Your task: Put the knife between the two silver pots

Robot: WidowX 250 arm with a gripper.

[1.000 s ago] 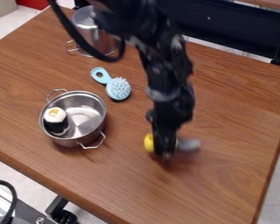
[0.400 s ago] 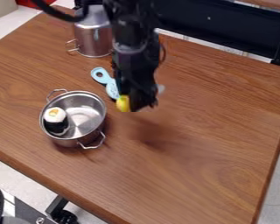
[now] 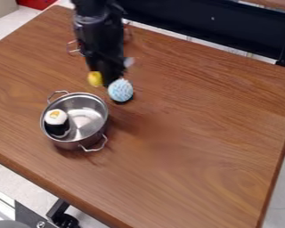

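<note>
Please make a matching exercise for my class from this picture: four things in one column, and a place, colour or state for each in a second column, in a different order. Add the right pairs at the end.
Things
1. Knife
2. White-topped toy
3. Brush
4. Near pot

Places, colours or states
A. Pale blue bristles
B. Held in the gripper
C. Silver, open at the top
D. Sitting inside a pot

Right pairs
1-B, 2-D, 3-A, 4-C
</note>
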